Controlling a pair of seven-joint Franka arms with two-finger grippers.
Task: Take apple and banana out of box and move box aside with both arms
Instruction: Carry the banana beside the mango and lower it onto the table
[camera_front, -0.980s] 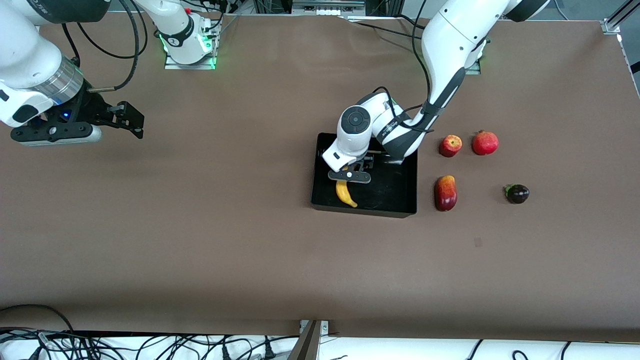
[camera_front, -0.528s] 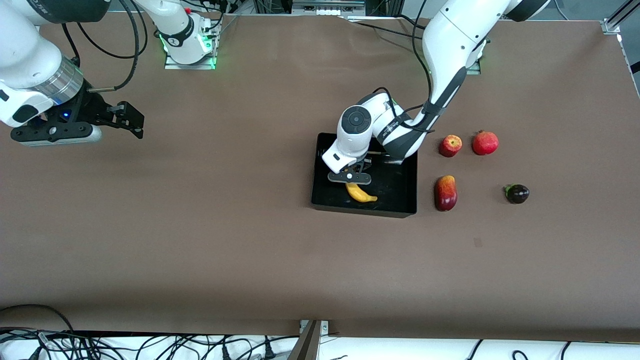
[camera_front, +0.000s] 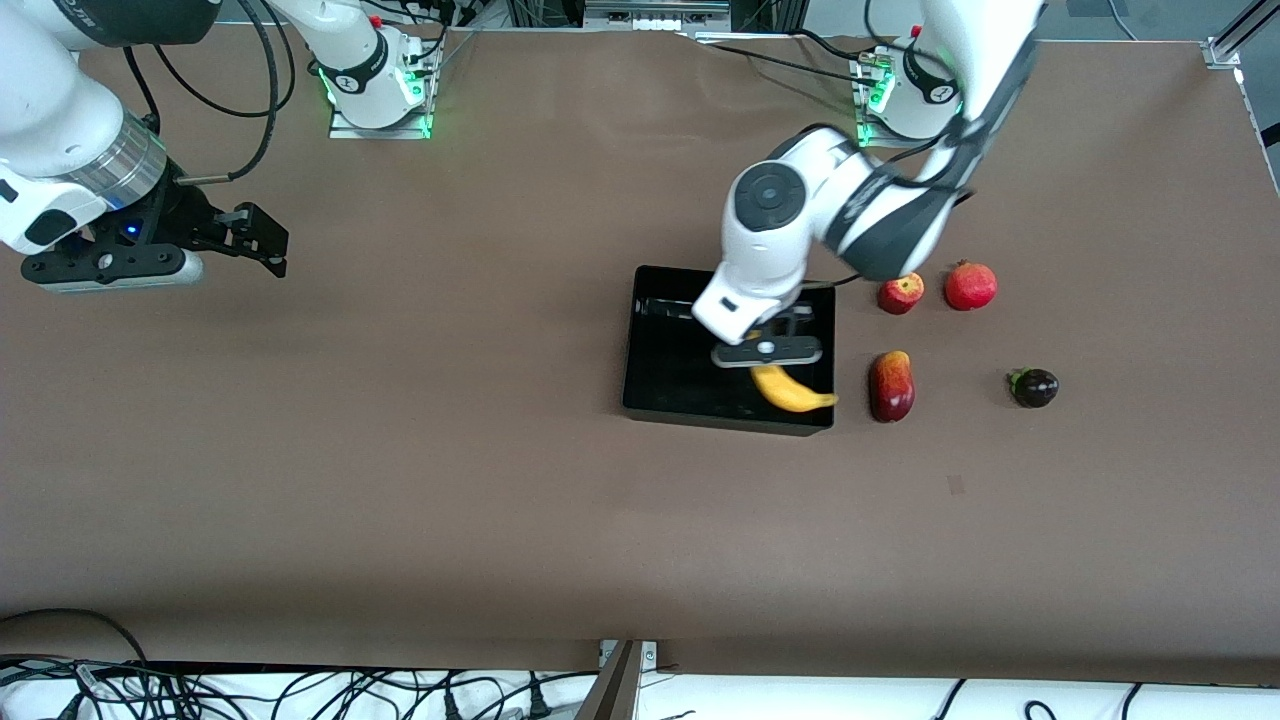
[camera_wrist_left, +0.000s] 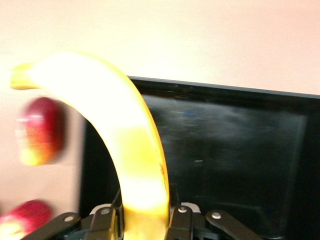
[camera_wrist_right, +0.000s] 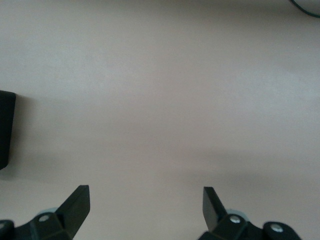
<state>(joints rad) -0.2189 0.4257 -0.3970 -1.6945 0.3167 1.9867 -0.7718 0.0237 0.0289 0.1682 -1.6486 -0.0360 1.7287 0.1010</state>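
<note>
My left gripper (camera_front: 768, 362) is shut on the curved yellow banana (camera_front: 792, 391) and holds it up over the black box (camera_front: 672, 372), above the box's end toward the left arm. The banana's tip reaches past the box wall toward a red-yellow oblong fruit (camera_front: 892, 386). In the left wrist view the banana (camera_wrist_left: 115, 125) sits between my gripper (camera_wrist_left: 145, 217), with the box (camera_wrist_left: 230, 145) below. The small red apple (camera_front: 901, 293) lies on the table beside the box. My right gripper (camera_front: 262, 241) waits open and empty over bare table at the right arm's end (camera_wrist_right: 145, 202).
A round red fruit (camera_front: 970, 286) lies beside the apple. A small dark purple fruit (camera_front: 1034, 387) lies toward the left arm's end. Two blurred red fruits (camera_wrist_left: 40, 131) show in the left wrist view. The table is brown (camera_front: 400, 480).
My left gripper has risen with the banana and moved across the box toward the left arm's end. The banana's tip has swung that way too. The right arm has not moved.
</note>
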